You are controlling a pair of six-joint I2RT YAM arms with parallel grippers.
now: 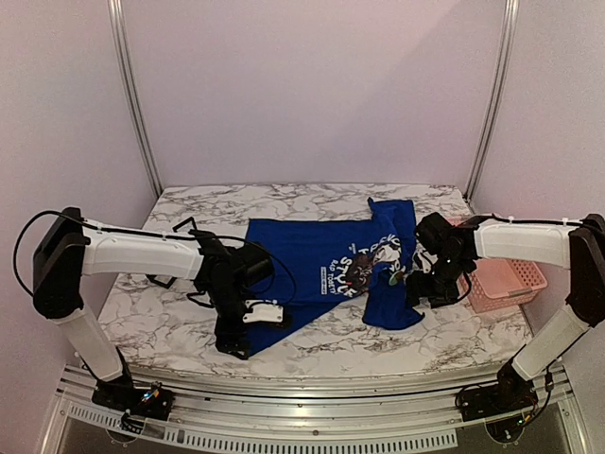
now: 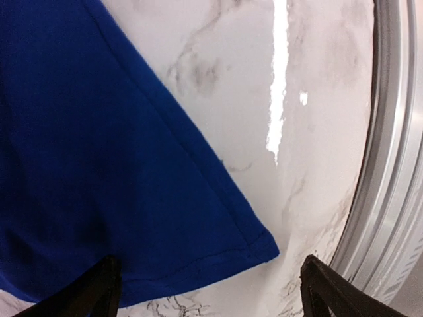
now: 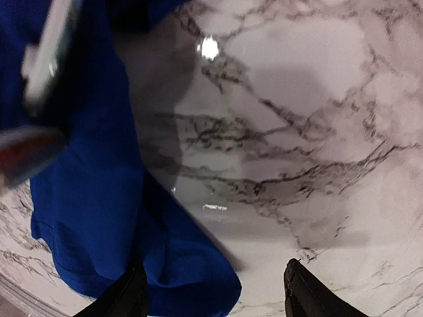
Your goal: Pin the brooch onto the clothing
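Spanning the worktop (image 1: pixel 416 345) centre, clothing (image 1: pixel 302 251) lay rumpled, left pincer (image 2: pixel 208 296) stood apart over its near corner, right pincer (image 3: pixel 211 298) likewise apart.

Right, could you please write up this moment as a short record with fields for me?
surface: white marble-patterned table
clothing: royal-blue short-sleeved T-shirt, lying on the table, print facing up, rumpled on its right side
brooch: cannot be made out with certainty
left gripper: open, above the shirt's near hem corner
right gripper: open, over the shirt's folded right edge
other: pink plastic basket at the table's right edge
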